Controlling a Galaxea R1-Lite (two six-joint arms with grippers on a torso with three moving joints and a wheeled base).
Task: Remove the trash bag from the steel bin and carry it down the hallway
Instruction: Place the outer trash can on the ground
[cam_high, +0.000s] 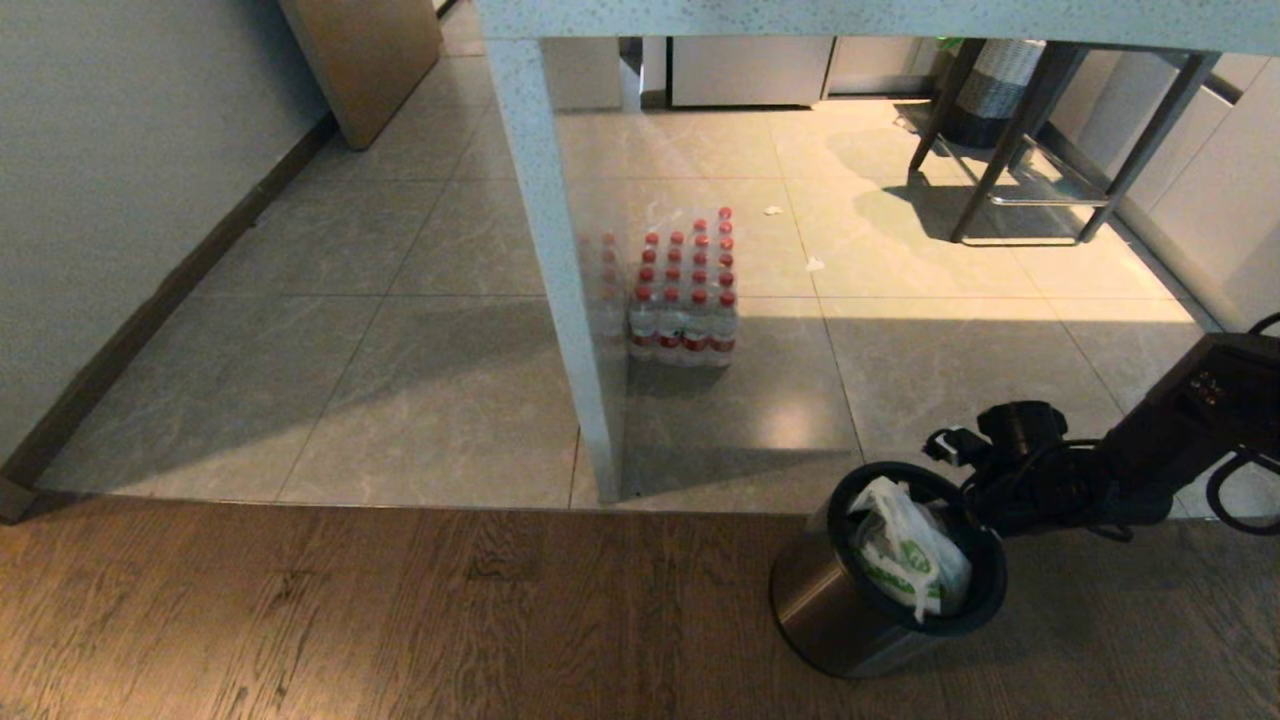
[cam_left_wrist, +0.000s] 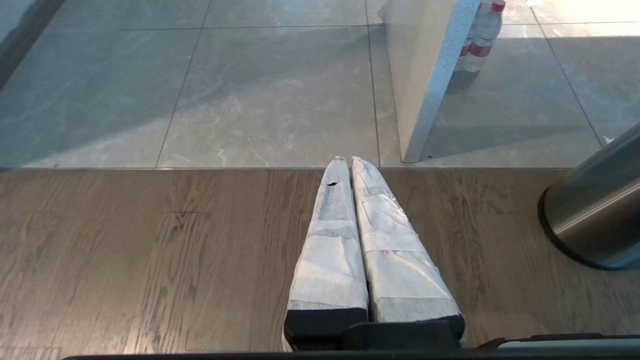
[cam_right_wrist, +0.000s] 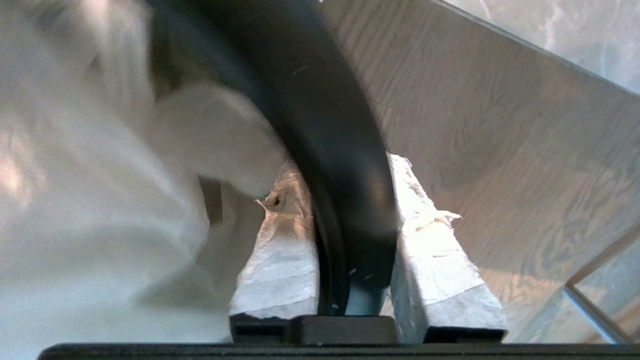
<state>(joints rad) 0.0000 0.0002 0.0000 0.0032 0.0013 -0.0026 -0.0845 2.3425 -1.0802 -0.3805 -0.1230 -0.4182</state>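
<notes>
So the robot is at the grab stage here, except the right gripper (cam_right_wrist: 350, 200) isn't on the bag. Its two padded fingers (cam_right_wrist: 440, 260) are pinched on the black top ring (cam_right_wrist: 340, 150) of the steel bin (cam_high: 850, 600), one finger inside the rim and one outside, with the ring filling the gap between them. The bin looks tipped toward the arm, so I'd guess the rim is taking some pull.

The trash bag (cam_high: 905, 555), whitish with green print, sits bunched inside the bin. Relative to the fingers it's just beside the inner one, on the inside of the ring. Whether any plastic is caught in the pinch along with the ring, I can't tell.

Left gripper (cam_left_wrist: 350, 165) is parked off to the side over the wood floor (cam_left_wrist: 150, 250), fingers pressed together on nothing, bin well off to one side of it.

What the next move calls for, imo: either let go and reach further inward for a handle loop, or, if the ring is meant to come off first, lift it straight up so the bin doesn't topple. The hallway (cam_high: 400, 300) tiles begin right beyond the bin, so carrying is nowhere near started.
</notes>
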